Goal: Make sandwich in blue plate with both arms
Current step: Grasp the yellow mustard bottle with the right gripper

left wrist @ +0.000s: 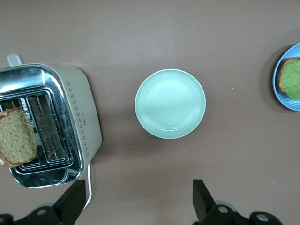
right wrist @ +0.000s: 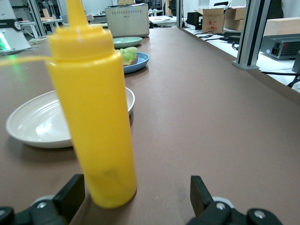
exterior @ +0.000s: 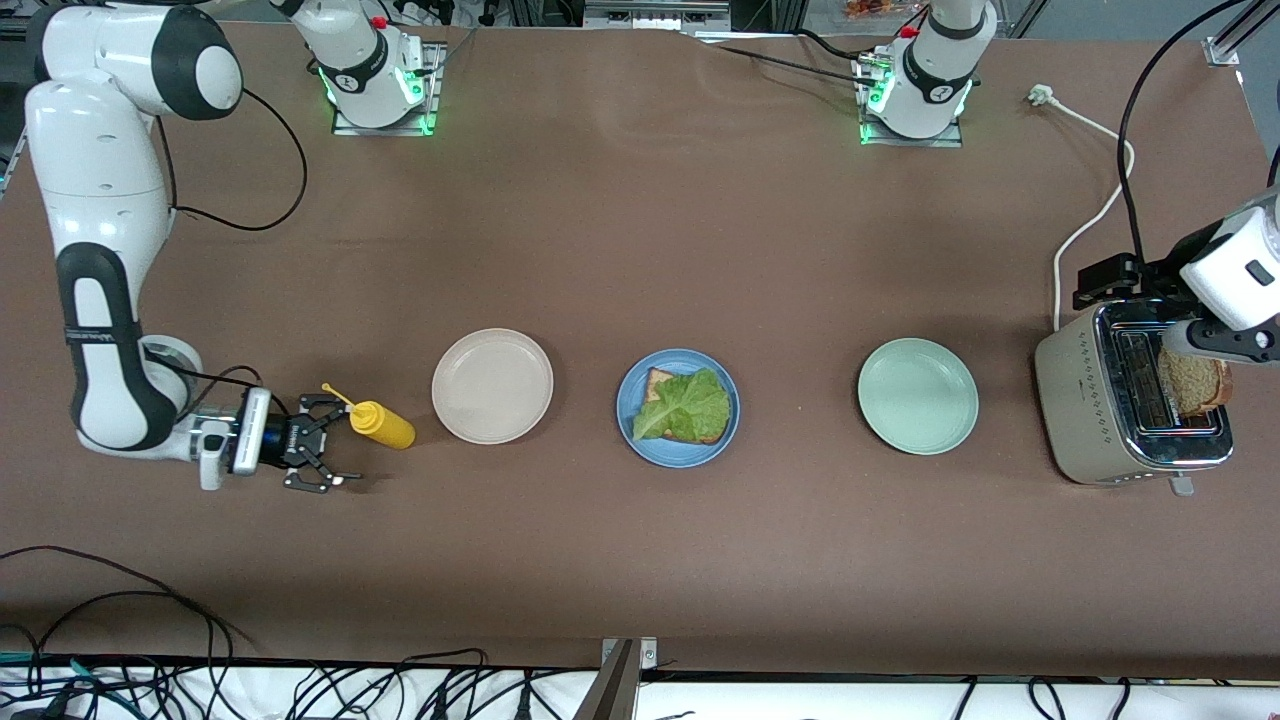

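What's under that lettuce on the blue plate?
A bread slice: its crust shows around the lettuce, on the blue plate. Whether anything lies between leaf and bread is covered.

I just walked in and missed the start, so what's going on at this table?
Two robot arms are building a sandwich. The blue plate already holds a bread slice topped with lettuce. The left gripper hangs open over the toaster, where a second slice sticks up. The right gripper sits low, open, beside a yellow squeeze bottle.
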You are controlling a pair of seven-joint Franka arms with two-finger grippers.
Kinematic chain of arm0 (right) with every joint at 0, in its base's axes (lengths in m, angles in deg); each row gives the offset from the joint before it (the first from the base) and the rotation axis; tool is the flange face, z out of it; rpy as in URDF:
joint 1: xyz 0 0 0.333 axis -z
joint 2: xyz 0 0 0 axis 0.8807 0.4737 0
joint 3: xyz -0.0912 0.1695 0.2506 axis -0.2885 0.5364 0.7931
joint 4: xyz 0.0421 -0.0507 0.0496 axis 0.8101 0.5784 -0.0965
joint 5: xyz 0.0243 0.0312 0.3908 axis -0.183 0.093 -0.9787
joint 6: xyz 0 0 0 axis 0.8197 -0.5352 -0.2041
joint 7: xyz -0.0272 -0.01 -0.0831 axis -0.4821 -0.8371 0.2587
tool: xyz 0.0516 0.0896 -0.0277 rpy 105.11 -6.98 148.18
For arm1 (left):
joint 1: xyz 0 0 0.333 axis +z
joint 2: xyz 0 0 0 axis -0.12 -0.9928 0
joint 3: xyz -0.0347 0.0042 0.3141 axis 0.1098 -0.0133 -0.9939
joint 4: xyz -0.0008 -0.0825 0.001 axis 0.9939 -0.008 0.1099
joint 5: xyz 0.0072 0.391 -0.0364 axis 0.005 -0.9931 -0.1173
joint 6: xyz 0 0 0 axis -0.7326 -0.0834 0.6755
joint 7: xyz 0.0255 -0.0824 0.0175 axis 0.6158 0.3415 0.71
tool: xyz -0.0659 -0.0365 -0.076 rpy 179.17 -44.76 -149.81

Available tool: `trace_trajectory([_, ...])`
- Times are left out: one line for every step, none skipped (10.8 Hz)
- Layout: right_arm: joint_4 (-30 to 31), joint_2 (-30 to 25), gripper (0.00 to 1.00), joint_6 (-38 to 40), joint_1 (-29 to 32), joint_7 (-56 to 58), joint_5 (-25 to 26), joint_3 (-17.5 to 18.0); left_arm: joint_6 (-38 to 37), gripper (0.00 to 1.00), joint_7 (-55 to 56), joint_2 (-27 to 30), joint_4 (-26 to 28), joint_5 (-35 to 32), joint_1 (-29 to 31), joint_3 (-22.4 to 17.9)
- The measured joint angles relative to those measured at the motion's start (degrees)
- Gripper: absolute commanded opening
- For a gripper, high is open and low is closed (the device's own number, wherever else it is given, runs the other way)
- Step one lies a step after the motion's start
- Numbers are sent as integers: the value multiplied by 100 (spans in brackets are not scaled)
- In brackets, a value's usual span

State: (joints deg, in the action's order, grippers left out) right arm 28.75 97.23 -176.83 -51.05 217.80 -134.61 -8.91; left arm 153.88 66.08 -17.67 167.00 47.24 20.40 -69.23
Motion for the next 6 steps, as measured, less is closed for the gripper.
trace_trajectory([96,23,100,-114,-121,82,-198,3,-5,100,0,16,-2,0,-56,6])
trace_trajectory([184,34,100,-208,-249,128,-409,5,-15,100,-8,46,-2,0,-117,6])
trace_trajectory([247,41,100,-276,-368,152,-581,7,-19,100,-15,97,1,0,-218,-8])
trace_trajectory([289,43,100,-341,-458,153,-662,7,-15,100,-15,189,53,2,-373,-47])
trace_trajectory([312,44,93,-369,-500,153,-682,7,50,100,-13,349,207,2,-593,-150])
trace_trajectory([327,45,64,-371,-502,153,-684,6,107,100,-11,550,434,2,-856,-351])
